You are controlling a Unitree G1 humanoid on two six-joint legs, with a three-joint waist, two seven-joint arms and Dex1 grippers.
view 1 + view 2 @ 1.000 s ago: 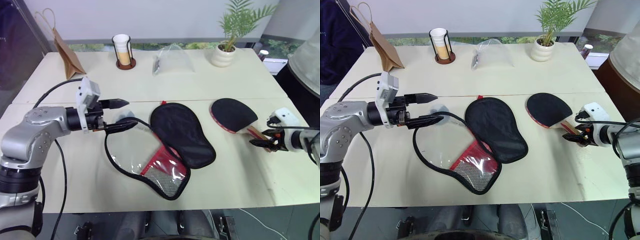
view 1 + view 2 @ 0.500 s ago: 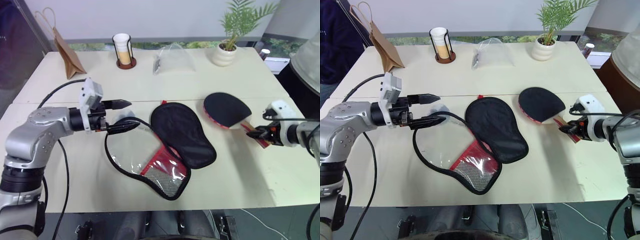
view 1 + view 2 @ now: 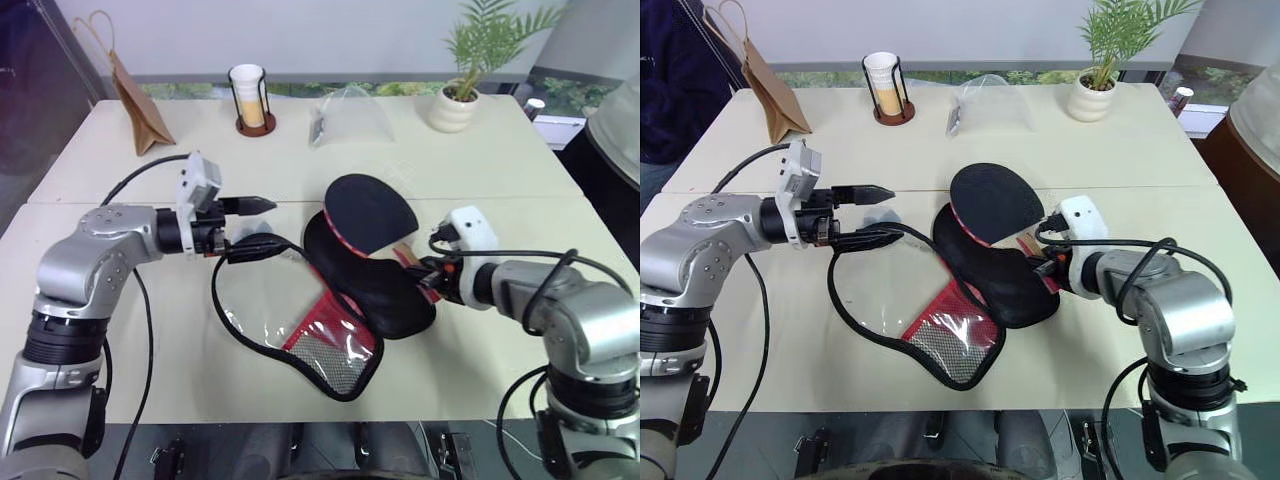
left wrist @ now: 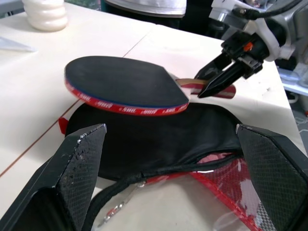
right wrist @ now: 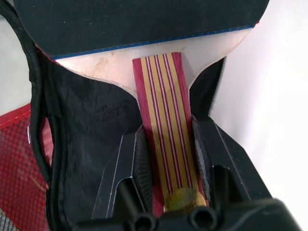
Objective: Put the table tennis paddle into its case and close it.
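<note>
Paddle (image 3: 368, 211) handle – clamped between right fingers (image 5: 126, 166) – above case (image 3: 375, 283).

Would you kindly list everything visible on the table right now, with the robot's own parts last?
table tennis paddle: one, black with red edge, held above the case
case: one, black and red, open at table centre
paper bag: one, brown, far left
cup in holder: one, white cup, far side
clear plastic bag: one, far centre
potted plant: one, green, white pot, far right
left gripper: open, at the case's rim
right gripper: fingers shut on the paddle's handle
</note>
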